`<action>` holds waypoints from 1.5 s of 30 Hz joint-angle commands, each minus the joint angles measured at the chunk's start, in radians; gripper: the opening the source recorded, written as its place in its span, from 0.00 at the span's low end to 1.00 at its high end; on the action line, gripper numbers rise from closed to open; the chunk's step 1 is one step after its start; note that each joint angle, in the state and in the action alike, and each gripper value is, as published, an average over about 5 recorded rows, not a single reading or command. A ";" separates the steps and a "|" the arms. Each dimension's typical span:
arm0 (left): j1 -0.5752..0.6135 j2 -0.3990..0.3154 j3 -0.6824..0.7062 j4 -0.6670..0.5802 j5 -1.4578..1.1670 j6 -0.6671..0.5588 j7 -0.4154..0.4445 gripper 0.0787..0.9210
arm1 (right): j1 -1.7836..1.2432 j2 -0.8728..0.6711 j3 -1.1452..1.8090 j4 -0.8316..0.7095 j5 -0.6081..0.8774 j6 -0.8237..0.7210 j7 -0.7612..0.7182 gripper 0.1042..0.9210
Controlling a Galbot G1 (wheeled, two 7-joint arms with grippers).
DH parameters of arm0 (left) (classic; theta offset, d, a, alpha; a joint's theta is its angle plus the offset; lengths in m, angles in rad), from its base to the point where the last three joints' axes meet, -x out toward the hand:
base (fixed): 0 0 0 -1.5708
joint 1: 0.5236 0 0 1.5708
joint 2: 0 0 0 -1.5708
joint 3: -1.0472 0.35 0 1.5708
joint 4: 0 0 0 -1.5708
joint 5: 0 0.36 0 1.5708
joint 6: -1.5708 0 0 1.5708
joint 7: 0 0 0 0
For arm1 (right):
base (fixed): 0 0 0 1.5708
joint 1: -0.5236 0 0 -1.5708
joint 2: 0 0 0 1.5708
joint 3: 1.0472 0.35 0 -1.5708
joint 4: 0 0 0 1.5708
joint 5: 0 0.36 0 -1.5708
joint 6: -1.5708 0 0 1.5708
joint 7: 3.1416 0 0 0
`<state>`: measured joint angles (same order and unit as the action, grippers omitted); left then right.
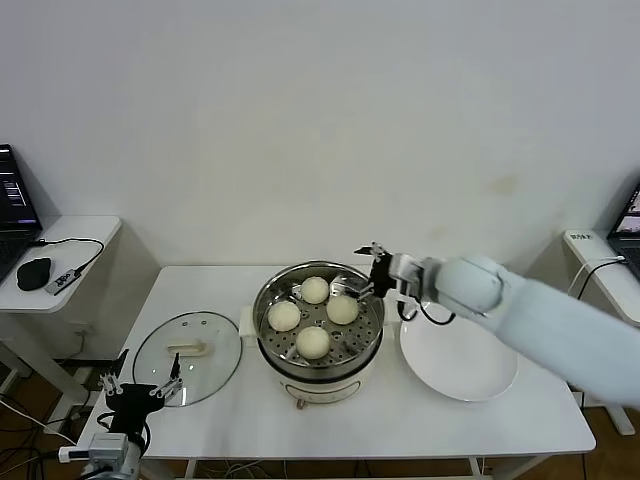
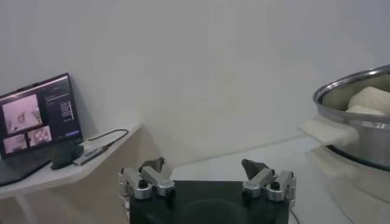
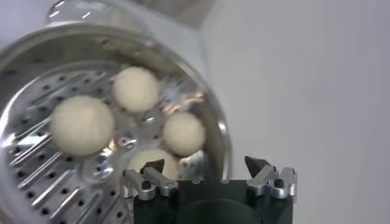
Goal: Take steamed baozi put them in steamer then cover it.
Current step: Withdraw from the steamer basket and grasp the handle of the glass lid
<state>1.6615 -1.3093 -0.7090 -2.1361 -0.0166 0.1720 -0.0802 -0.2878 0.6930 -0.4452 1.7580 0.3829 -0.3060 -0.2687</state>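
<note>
Right gripper, jaws wide and empty, hangs over the shiny round steel steamer's rim above four cream-white baozi; left gripper, open, beside the glass lid.

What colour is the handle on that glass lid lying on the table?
Cream-white; the handle on the cover shows best in the head view.

Right end effector extended, fingers spread; left end effector low, likewise.

head overview, right wrist near steamer
</note>
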 commanded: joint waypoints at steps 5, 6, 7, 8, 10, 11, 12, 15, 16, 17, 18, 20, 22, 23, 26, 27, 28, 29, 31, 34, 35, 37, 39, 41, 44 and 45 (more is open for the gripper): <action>-0.011 0.012 0.026 0.112 0.179 -0.068 -0.005 0.88 | -1.006 0.440 1.143 0.072 -0.236 0.421 0.008 0.88; -0.016 0.016 0.025 0.127 0.239 -0.084 -0.008 0.88 | -1.036 0.480 1.180 0.086 -0.238 0.423 -0.002 0.88; -0.021 0.020 0.022 0.144 0.309 -0.102 -0.012 0.88 | -1.068 0.522 1.217 0.101 -0.240 0.423 -0.011 0.88; -0.026 0.024 0.018 0.161 0.378 -0.118 -0.015 0.88 | -1.091 0.553 1.244 0.114 -0.245 0.421 -0.014 0.88; -0.035 0.037 0.011 0.200 0.522 -0.150 -0.026 0.88 | -1.137 0.616 1.292 0.141 -0.264 0.413 -0.014 0.88; -0.038 0.047 0.010 0.220 0.588 -0.164 -0.032 0.88 | -1.159 0.641 1.311 0.153 -0.276 0.411 -0.011 0.88; -0.042 0.060 0.009 0.240 0.653 -0.176 -0.035 0.88 | -1.180 0.664 1.327 0.165 -0.286 0.410 -0.008 0.88; -0.056 0.102 0.006 0.311 0.855 -0.218 -0.036 0.88 | -1.246 0.724 1.362 0.197 -0.310 0.413 0.001 0.88; -0.064 0.115 0.005 0.335 0.910 -0.227 -0.035 0.88 | -1.265 0.737 1.370 0.204 -0.320 0.418 0.003 0.88; -0.072 0.125 0.006 0.360 0.959 -0.234 -0.035 0.88 | -1.281 0.747 1.377 0.209 -0.331 0.423 0.007 0.88; -0.083 0.134 0.007 0.384 1.003 -0.238 -0.036 0.88 | -1.297 0.753 1.384 0.213 -0.344 0.429 0.011 0.88; -0.109 0.151 0.016 0.429 1.073 -0.241 -0.037 0.88 | -1.320 0.761 1.399 0.220 -0.361 0.438 0.019 0.88; -0.141 0.164 0.030 0.470 1.127 -0.242 -0.039 0.88 | -1.340 0.766 1.418 0.228 -0.367 0.442 0.028 0.88; -0.158 0.169 0.038 0.487 1.143 -0.241 -0.040 0.88 | -1.347 0.768 1.426 0.231 -0.366 0.444 0.032 0.88; -0.208 0.176 0.066 0.532 1.176 -0.240 -0.045 0.88 | -1.366 0.775 1.449 0.238 -0.365 0.451 0.040 0.88; -0.222 0.177 0.074 0.542 1.183 -0.240 -0.047 0.88 | -1.372 0.777 1.454 0.239 -0.365 0.454 0.042 0.88; -0.235 0.179 0.082 0.550 1.187 -0.239 -0.049 0.88 | -1.377 0.780 1.458 0.241 -0.365 0.456 0.043 0.88; -0.248 0.180 0.091 0.557 1.190 -0.239 -0.050 0.88 | -1.382 0.784 1.461 0.241 -0.367 0.458 0.044 0.88; -0.270 0.183 0.108 0.569 1.193 -0.238 -0.052 0.88 | -1.389 0.792 1.466 0.241 -0.372 0.463 0.046 0.88; -0.309 0.189 0.132 0.594 1.199 -0.236 -0.055 0.88 | -1.395 0.804 1.470 0.238 -0.384 0.469 0.049 0.88; -0.325 0.191 0.139 0.605 1.202 -0.235 -0.055 0.88 | -1.396 0.808 1.471 0.238 -0.388 0.471 0.049 0.88; -0.352 0.196 0.150 0.623 1.205 -0.233 -0.055 0.88 | -1.399 0.813 1.473 0.237 -0.393 0.473 0.049 0.88; -0.377 0.202 0.162 0.642 1.203 -0.232 -0.052 0.88 | -1.400 0.816 1.475 0.234 -0.396 0.474 0.049 0.88; -0.397 0.206 0.175 0.658 1.201 -0.230 -0.050 0.88 | -1.399 0.818 1.479 0.228 -0.399 0.475 0.049 0.88; -0.425 0.208 0.193 0.680 1.201 -0.227 -0.049 0.88 | -1.395 0.822 1.481 0.216 -0.405 0.477 0.048 0.88; -0.435 0.208 0.199 0.688 1.202 -0.226 -0.049 0.88 | -1.394 0.824 1.481 0.212 -0.407 0.478 0.048 0.88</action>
<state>1.3525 -1.1175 -0.5713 -1.5553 1.1082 -0.0475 -0.1301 -1.6388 1.4828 1.0005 1.9772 -0.0014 0.1592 -0.2241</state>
